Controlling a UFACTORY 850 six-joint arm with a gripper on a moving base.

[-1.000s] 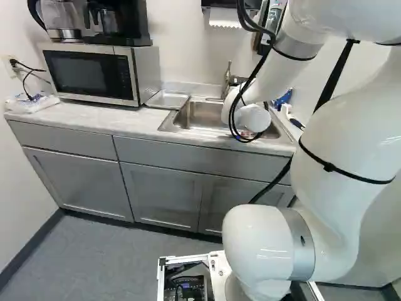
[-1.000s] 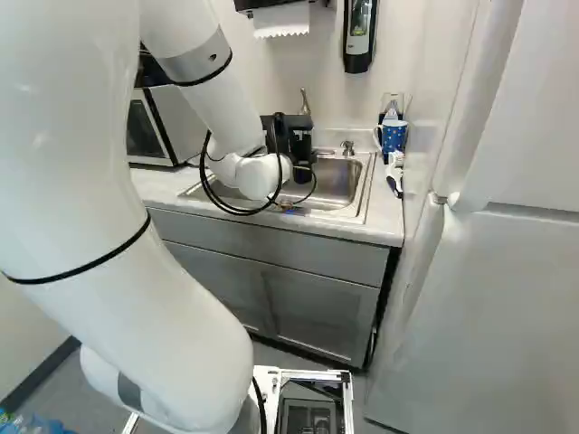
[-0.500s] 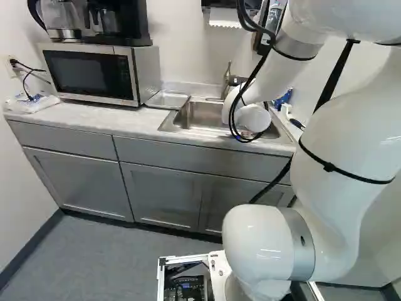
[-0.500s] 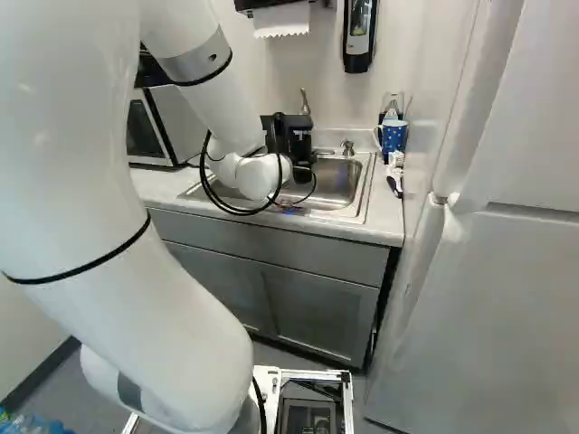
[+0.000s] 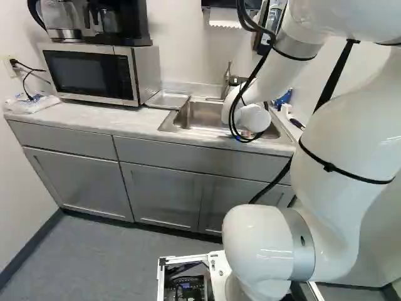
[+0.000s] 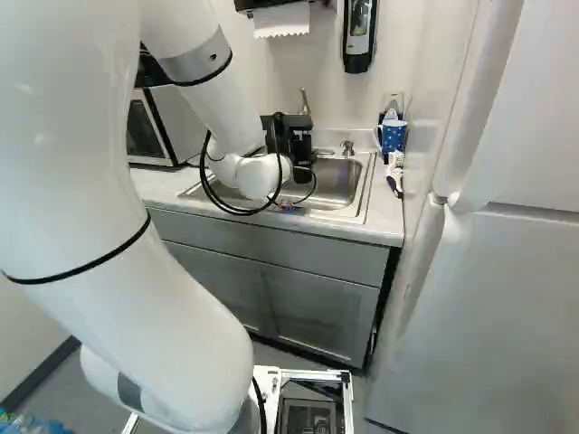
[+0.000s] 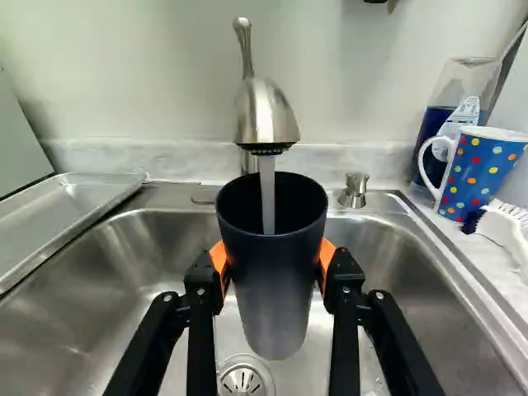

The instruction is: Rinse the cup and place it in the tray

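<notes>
We had our end effector [image 6: 297, 145] clamped on the cup [image 7: 275, 276], mouth up below the faucet [image 7: 266, 114], water [image 7: 268, 198] pouring in; the tray [image 7: 62, 219] sat beside the sink [image 7: 404, 272].

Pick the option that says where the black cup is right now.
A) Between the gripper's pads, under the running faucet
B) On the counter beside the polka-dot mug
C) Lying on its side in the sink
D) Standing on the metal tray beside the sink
A: the black cup is held upright between the orange pads, with water from the faucet running into its open top.
</notes>
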